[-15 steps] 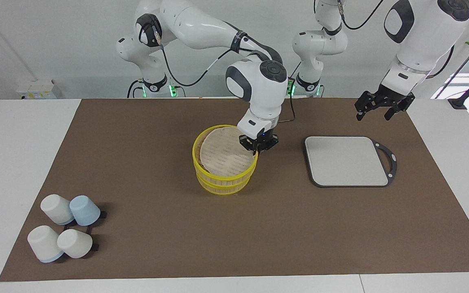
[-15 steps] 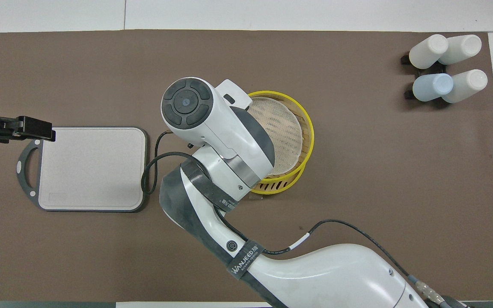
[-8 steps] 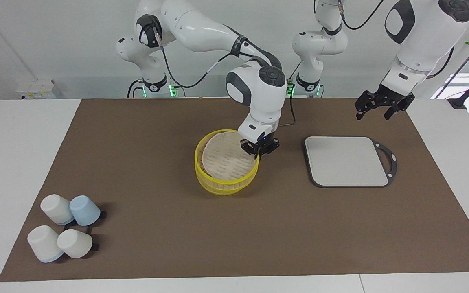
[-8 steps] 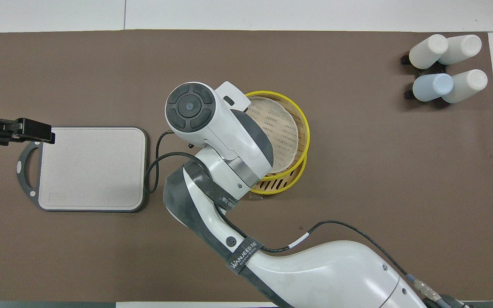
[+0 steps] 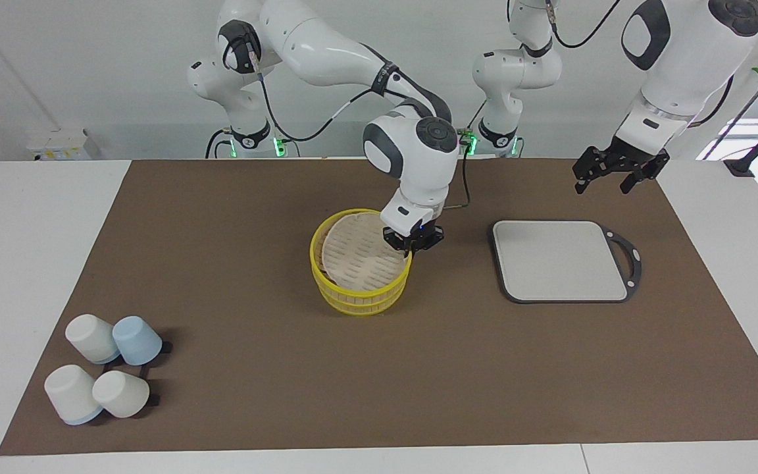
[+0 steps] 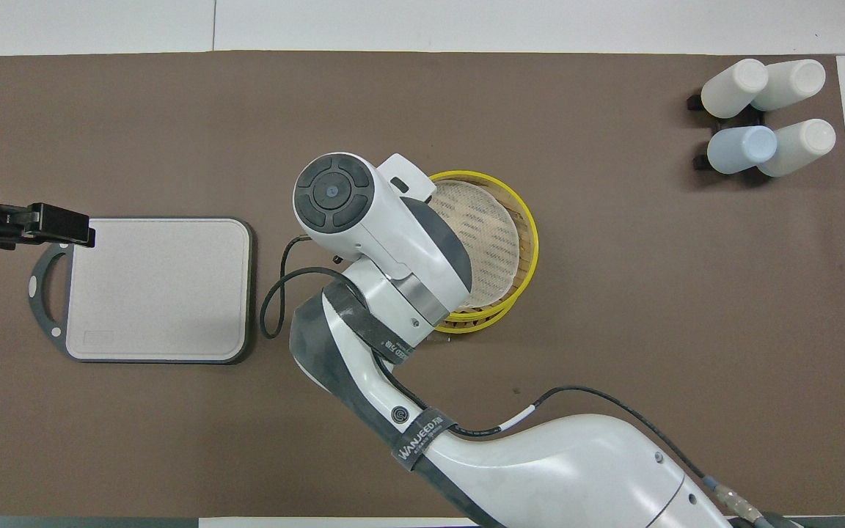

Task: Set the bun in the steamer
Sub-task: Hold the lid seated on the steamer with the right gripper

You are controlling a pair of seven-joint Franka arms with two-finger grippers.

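The steamer [image 5: 358, 294] stands mid-table on the brown mat; its yellow rim also shows in the overhead view [image 6: 531, 238]. My right gripper [image 5: 411, 247] is shut on the upper tier's rim at the edge toward the left arm's end. The upper tier sits almost square on the lower one, its beige slotted top slightly tilted. In the overhead view the right arm's wrist hides this gripper. The bun is hidden or out of view. My left gripper [image 5: 605, 179] is open and empty, waiting in the air over the mat by the board's handle [image 6: 63, 224].
A grey square board with a black handle [image 5: 560, 260] lies beside the steamer toward the left arm's end [image 6: 155, 290]. Several white and blue cups [image 5: 106, 372] stand upside down on a black rack at the mat's corner toward the right arm's end [image 6: 763, 117].
My right gripper has shifted the upper tier slightly toward the right arm's end and down, so it lines up more closely with the lower tier. The left arm has not moved.
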